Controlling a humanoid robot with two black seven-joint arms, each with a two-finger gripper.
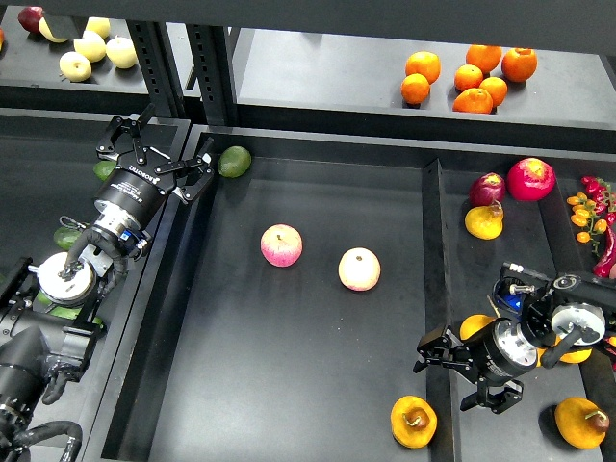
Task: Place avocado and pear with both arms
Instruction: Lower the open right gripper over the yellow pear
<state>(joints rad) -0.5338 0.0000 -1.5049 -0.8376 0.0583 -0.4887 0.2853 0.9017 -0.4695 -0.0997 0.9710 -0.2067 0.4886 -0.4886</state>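
Observation:
A dark green oval avocado (234,161) lies in the far left corner of the middle tray (289,385). My left gripper (162,154) is open and empty just left of it, above the tray's left wall. A yellow-orange pear (413,422) with a brown dimple lies at the tray's front right. My right gripper (454,373) is open and empty just above and to the right of the pear, over the divider (433,250).
Two pink-and-yellow apples (281,245) (359,269) lie mid-tray. More pears (581,422), red fruit (530,178) and chillies (592,207) fill the right bin. More avocados (67,238) lie in the left bin. Oranges (469,77) and pale apples (91,48) sit on the back shelf.

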